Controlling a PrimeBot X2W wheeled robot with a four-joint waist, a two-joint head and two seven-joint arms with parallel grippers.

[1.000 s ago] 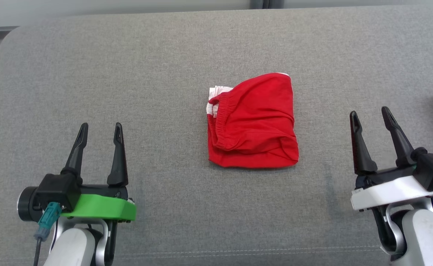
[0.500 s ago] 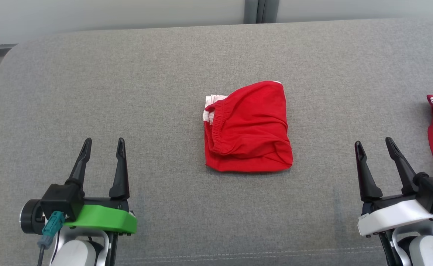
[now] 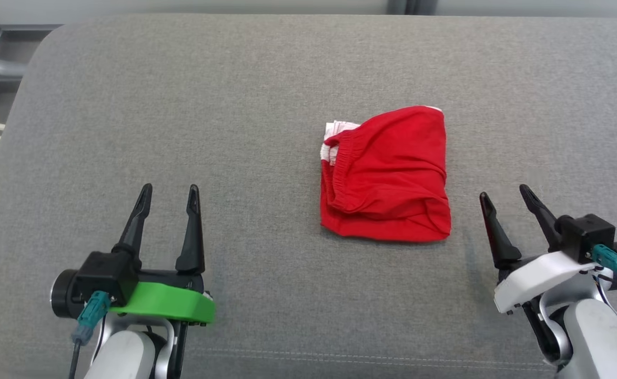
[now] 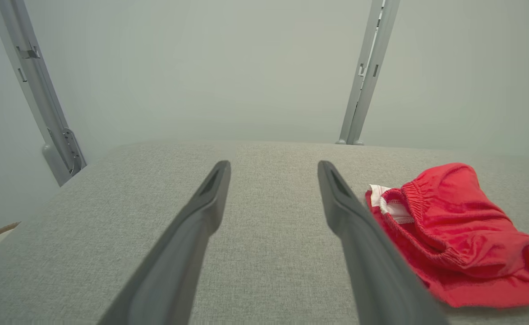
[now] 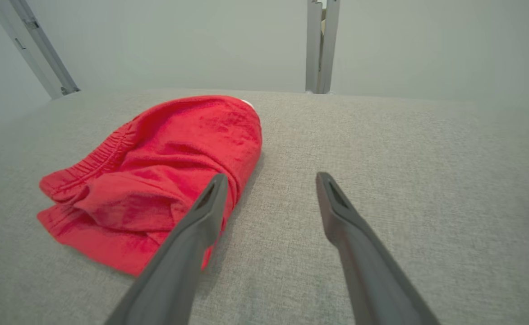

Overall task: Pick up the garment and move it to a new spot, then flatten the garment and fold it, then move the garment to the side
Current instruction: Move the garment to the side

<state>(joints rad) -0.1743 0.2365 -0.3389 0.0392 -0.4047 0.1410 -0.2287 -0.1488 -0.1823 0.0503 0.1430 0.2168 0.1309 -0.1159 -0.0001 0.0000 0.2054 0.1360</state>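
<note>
The folded red garment (image 3: 385,176) lies between left gripper (image 3: 170,187) and right gripper (image 3: 503,191), jaws wide and empty, apparently awaiting its move aside.

so the left gripper (image 3: 170,186) has a green mount (image 3: 166,306), the right gripper (image 3: 503,190) a white one, both with black fingers (image 3: 192,226), teal plugs (image 3: 92,311) and pale forearms (image 3: 124,358)

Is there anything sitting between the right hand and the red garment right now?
Nothing visible does. The right hand is open and empty, to the right of the red garment, and only bare grey cushion lies between them.
</note>
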